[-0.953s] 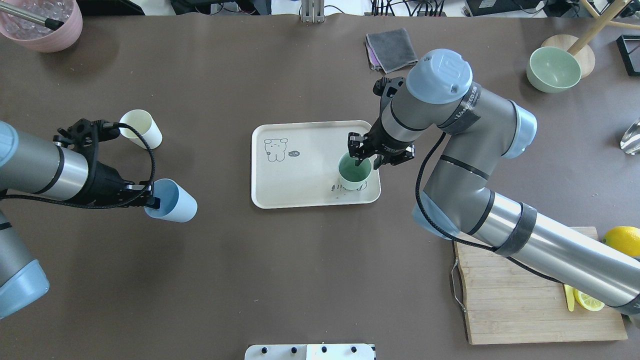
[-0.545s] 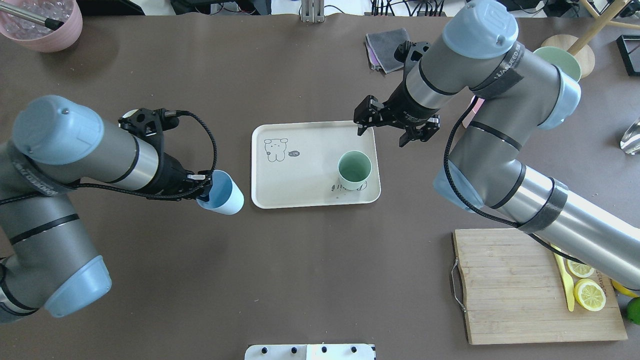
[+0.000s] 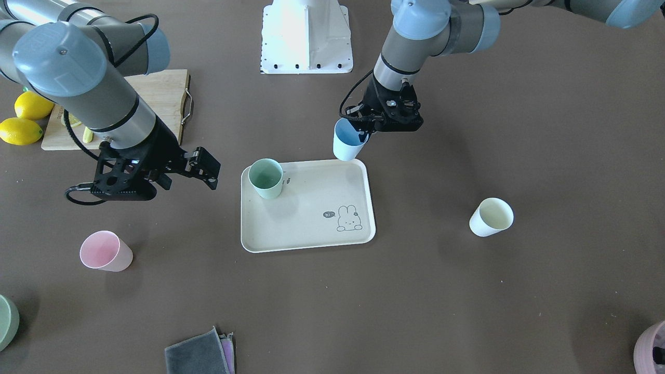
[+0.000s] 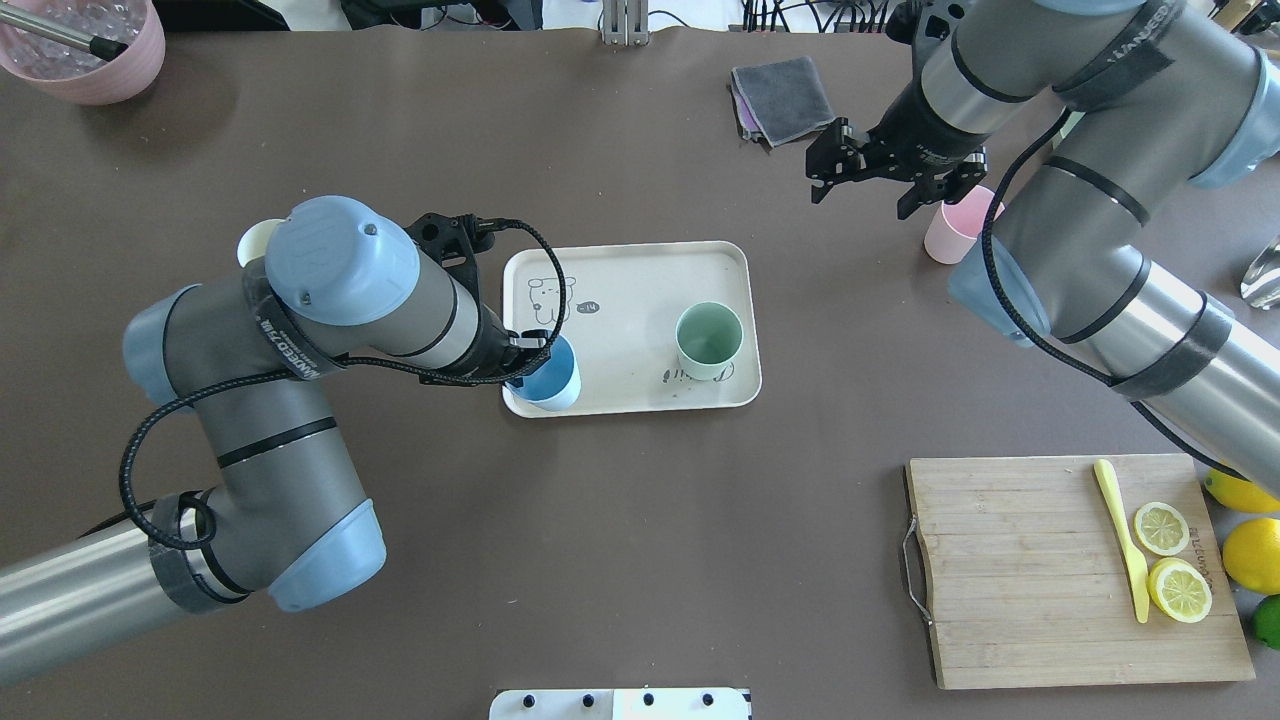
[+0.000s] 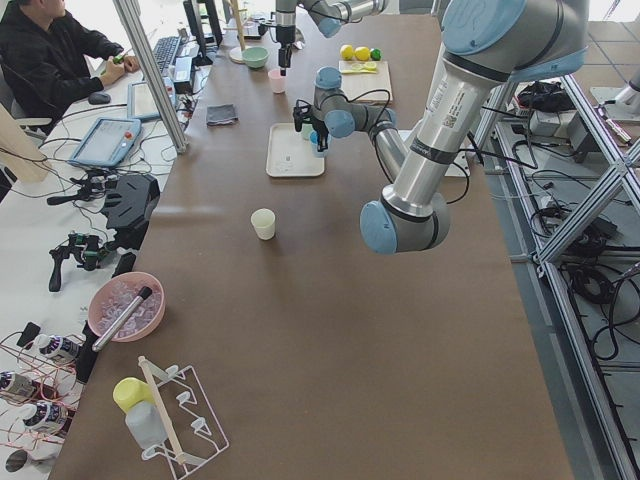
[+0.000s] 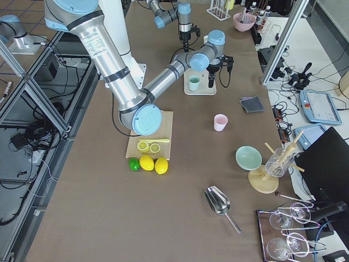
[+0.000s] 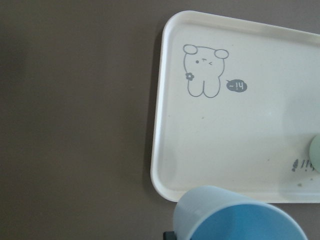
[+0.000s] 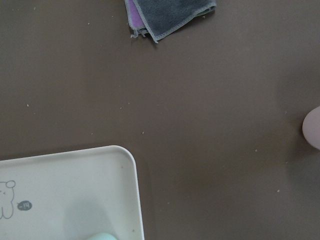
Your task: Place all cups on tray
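1. Blue cup (image 4: 548,378) is clamped at its rim by left end effector (image 3: 362,134) and held over a corner of the tray (image 4: 630,290) at the tabletop's middle. Set-down is judged next.
2. Mint cup (image 4: 709,340) is stood at the tray's other end, so room is kept.
3. Right end effector (image 4: 860,200) is spread apart beside pink cup (image 4: 955,232), toward the far edge. Pickup is judged pending.
4. Cream cup (image 3: 491,216) is off-tray, toward the left edge.

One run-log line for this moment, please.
left gripper: shut on blue cup at tray corner; right gripper: open; green cup: on tray; pink cup, cream cup: on table
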